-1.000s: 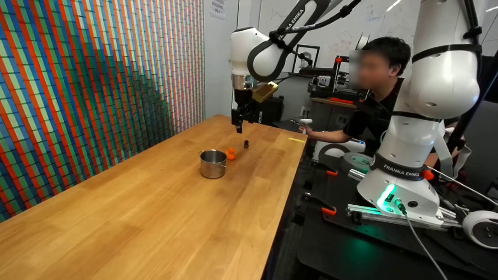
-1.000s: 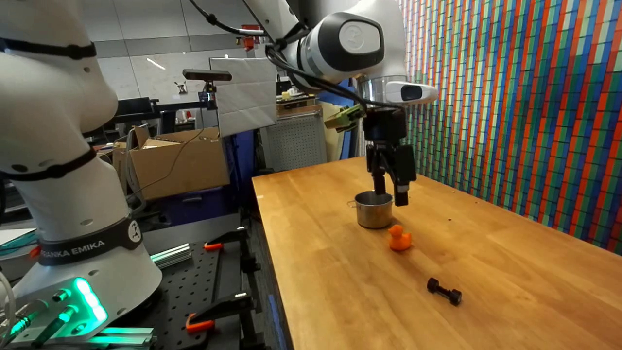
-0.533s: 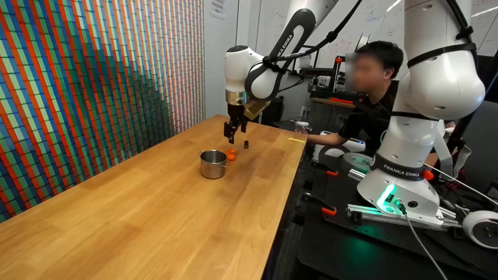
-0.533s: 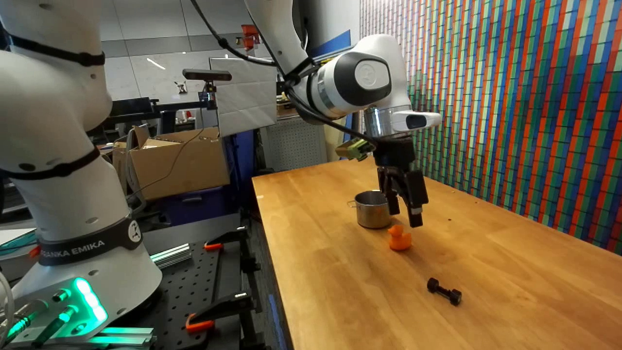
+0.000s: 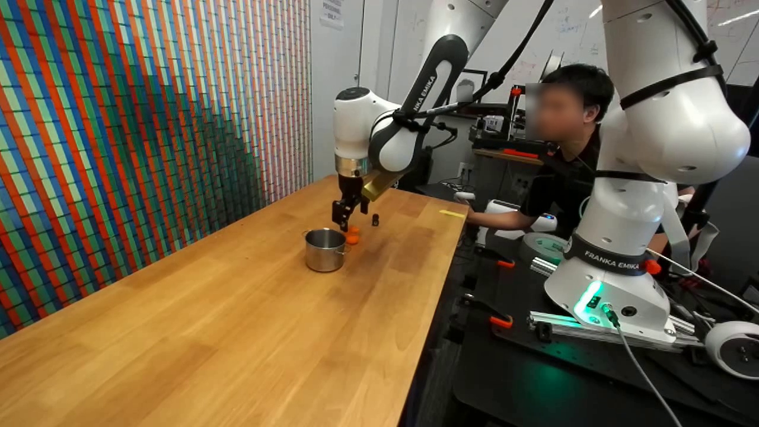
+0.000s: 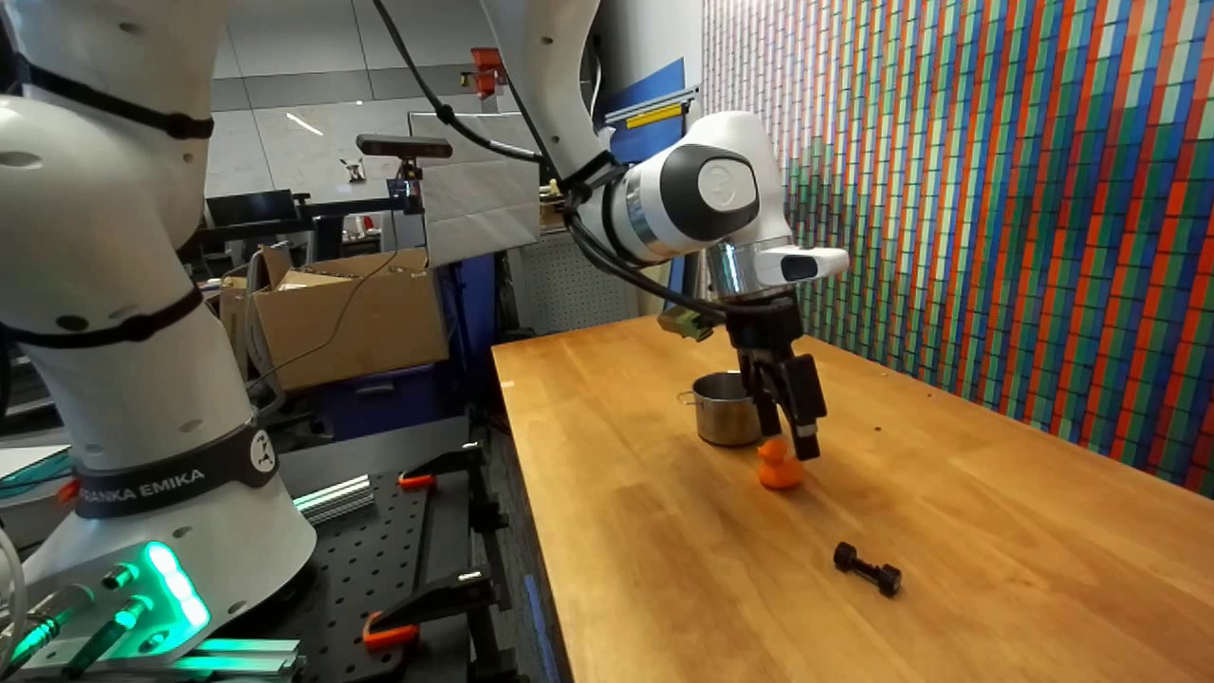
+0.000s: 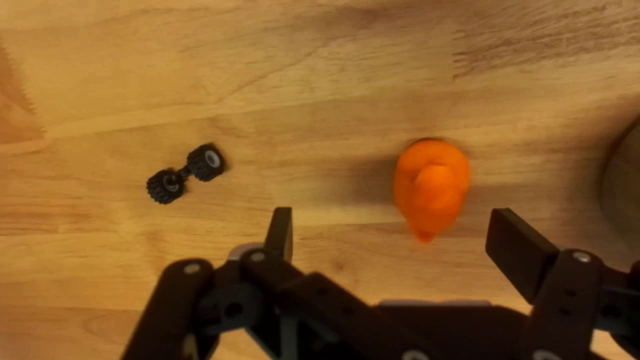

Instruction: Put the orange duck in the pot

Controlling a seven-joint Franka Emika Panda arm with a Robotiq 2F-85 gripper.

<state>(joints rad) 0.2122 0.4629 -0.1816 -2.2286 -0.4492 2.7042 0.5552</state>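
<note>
The orange duck (image 6: 780, 471) stands on the table beside the pot. It also shows in an exterior view (image 5: 353, 238), just right of the pot, and in the wrist view (image 7: 432, 185). The shiny metal pot (image 6: 724, 413) stands upright; it shows in an exterior view (image 5: 324, 254), and its side shows at the right edge of the wrist view (image 7: 622, 195). My gripper (image 7: 390, 217) is open and empty. In both exterior views it is low, just above the duck. In the wrist view the duck lies ahead of the fingertips, nearer the right finger (image 7: 520, 250).
A small black wheel axle (image 6: 867, 569) lies on the wooden table (image 6: 626, 550), also seen in the wrist view (image 7: 185, 172). A coloured tiled wall (image 5: 148, 148) runs along the far table side. A person sits behind the robot base (image 5: 611, 284).
My gripper has come down towards the table and over the duck, staying open. The duck, the pot and the wheel axle have not moved.
</note>
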